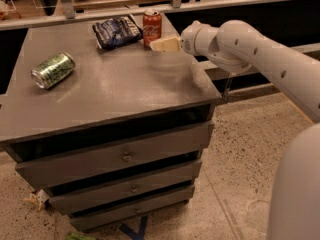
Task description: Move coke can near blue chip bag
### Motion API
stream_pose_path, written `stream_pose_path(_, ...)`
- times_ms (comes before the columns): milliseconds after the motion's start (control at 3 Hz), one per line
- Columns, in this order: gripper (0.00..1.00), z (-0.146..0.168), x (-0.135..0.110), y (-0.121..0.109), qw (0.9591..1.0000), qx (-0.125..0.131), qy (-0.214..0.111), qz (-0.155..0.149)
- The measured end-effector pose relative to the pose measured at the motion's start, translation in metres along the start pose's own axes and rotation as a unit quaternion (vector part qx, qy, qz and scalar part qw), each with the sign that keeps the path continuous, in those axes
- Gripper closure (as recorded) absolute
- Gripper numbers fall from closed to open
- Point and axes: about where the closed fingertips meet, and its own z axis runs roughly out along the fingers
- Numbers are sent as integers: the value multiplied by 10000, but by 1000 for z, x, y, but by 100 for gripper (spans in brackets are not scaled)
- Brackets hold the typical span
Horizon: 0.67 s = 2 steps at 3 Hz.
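Grey surface (125, 94) over drawers, centre frame: green can (52, 70) on its side, mid-left. Pincer (157, 44), upper centre, reaching in from the right, tip just beside the coke can (152, 27); open or closed cannot be told. Coke can upright at the far edge, just right of the blue chip bag (116, 31).

Pincer (163, 44) by coke can (152, 27), maybe touching; bag (116, 31) adjacent
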Motion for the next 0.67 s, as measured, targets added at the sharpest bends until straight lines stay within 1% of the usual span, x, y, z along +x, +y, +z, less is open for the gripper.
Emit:
stream_pose_path(333,0,-31,12,-19,9988,424,245,-97)
stream_pose_path(667,0,-32,17,-18,9986,435,294,-95)
